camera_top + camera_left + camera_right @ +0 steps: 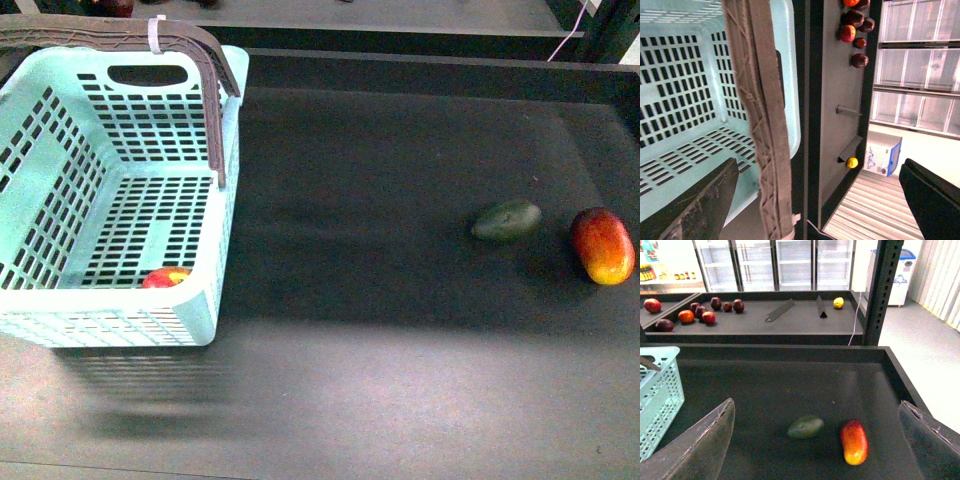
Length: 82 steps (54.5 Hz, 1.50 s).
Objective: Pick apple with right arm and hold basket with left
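The right black gripper (815, 440) hangs wide open and empty above the dark table (400, 380); the left black gripper (815, 200), also spread, straddles the brown latticed handle (765, 125) without gripping. Judged best: close squarely on that handle. The mint-green slotted plastic basket (215, 300) already holds only the round red apple (165, 277), at its near wall.

We see only our fingers, in the wrist views. The left gripper (815, 200) has dark, wedge-shaped fingers (700, 207) with scuffed, greyish faces. The right gripper (815, 440) shows matching black fingers (700, 445), worn and pale-edged.
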{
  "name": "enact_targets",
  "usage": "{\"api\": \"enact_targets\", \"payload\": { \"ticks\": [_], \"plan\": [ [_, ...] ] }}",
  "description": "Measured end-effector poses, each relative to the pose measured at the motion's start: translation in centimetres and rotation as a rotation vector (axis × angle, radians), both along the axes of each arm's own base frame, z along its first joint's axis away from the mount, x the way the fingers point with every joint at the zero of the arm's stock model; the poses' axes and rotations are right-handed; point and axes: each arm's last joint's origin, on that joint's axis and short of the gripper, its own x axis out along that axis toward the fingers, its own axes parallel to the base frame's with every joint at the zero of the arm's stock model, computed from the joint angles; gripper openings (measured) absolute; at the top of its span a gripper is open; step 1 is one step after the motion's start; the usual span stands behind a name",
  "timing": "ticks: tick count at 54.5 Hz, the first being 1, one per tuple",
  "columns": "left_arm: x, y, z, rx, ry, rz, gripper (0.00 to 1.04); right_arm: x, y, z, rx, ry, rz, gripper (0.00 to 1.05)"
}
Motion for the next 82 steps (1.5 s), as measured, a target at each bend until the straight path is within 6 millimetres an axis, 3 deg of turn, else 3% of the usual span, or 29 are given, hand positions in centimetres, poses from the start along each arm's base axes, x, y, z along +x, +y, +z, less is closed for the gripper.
{"api": "enact_targets", "payload": {
  "ticks": [6, 15, 19, 25, 33, 43, 59, 82],
  "plan": [
    [-2.4, 0.3, 0.9, 0.077, 0.013, -0.022, 0.98, 0.0, 0.0, 0.0, 0.000, 0.000, 0.000, 0.96],
    [-3.3, 0.4, 1.7, 0.201, -0.051, -0.100, 0.95, 0.0, 0.0, 0.0, 0.000, 0.000, 0.000, 0.96],
    [-4.1, 0.5, 0.7, 0.438, -0.231, -0.217, 0.82, 0.0, 0.0, 0.0, 0.000, 0.000, 0.000, 0.96],
    [-7.1, 1.4, -0.2, 0.995, -0.372, -0.326, 0.61, 0.0, 0.0, 0.0, 0.000, 0.000, 0.000, 0.96],
    [-10.2, 1.6, -0.6, 1.332, -0.363, -0.371, 0.34, 0.0, 0.0, 0.0, 0.000, 0.000, 0.000, 0.96],
    [-13.1, 1.6, -1.8, 1.410, -0.336, -0.402, 0.04, 0.0, 0.0, 0.0, 0.000, 0.000, 0.000, 0.96],
    [-16.8, 1.6, -2.7, 1.430, -0.336, -0.403, 0.03, 0.0, 0.0, 0.0, 0.000, 0.000, 0.000, 0.96],
    [-20.0, 1.6, -4.0, 1.433, -0.334, -0.405, 0.03, 0.0, 0.0, 0.0, 0.000, 0.000, 0.000, 0.96]
  ]
}}
